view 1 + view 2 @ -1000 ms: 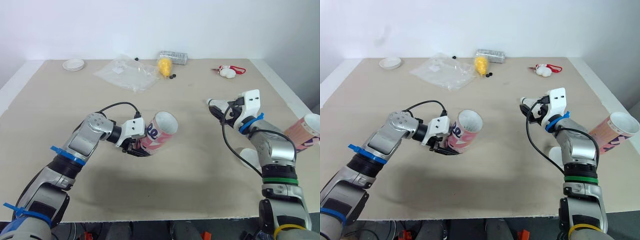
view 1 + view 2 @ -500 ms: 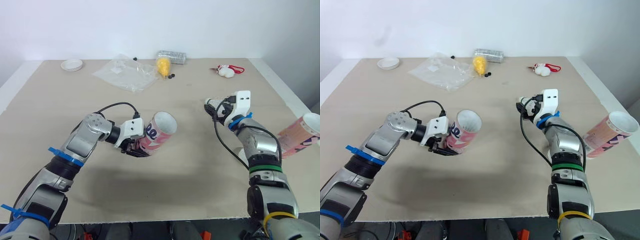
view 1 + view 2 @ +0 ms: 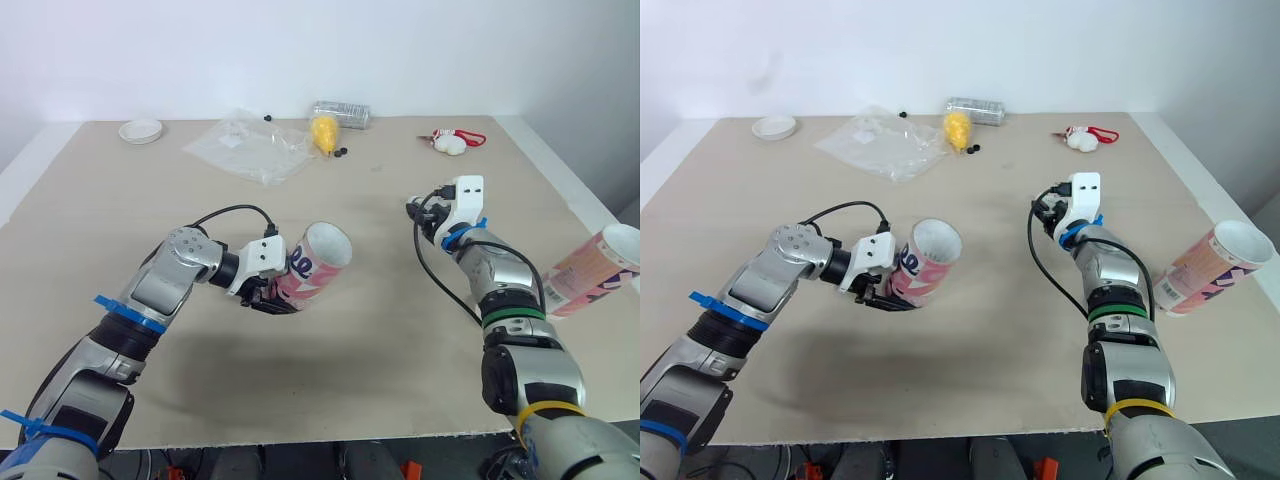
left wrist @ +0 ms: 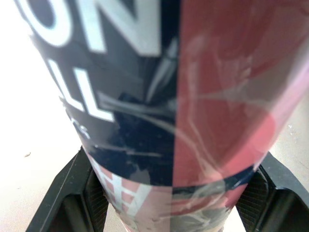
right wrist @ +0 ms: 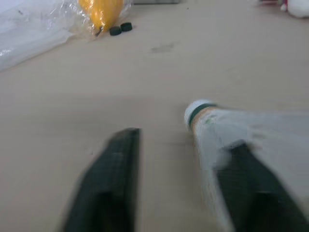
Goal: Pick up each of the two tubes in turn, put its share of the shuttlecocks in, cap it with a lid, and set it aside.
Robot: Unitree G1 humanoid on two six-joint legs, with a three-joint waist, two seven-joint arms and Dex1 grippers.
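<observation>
My left gripper [image 3: 270, 296] is shut on a pink and navy tube [image 3: 318, 264], held tilted above the table with its open mouth up and to the right. In the left wrist view both fingers press on the tube [image 4: 178, 96]. My right gripper [image 3: 424, 209] is low over the table right of centre, with its fingers apart. A white shuttlecock [image 5: 227, 130] with a green band at its cork lies against one finger [image 5: 244, 179]. The second pink tube [image 3: 592, 275] lies at the table's right edge.
A white lid [image 3: 140, 130] sits at the far left corner. A clear plastic bag [image 3: 245, 150], a yellow object [image 3: 326, 130], a silvery roll [image 3: 345, 112] and two small black caps [image 3: 345, 152] lie along the back. A white and red item [image 3: 455, 142] is at the back right.
My right forearm has swung inward and its wrist has turned, while the fingertips stayed by the shuttlecock. The left arm and its tube have not moved.
</observation>
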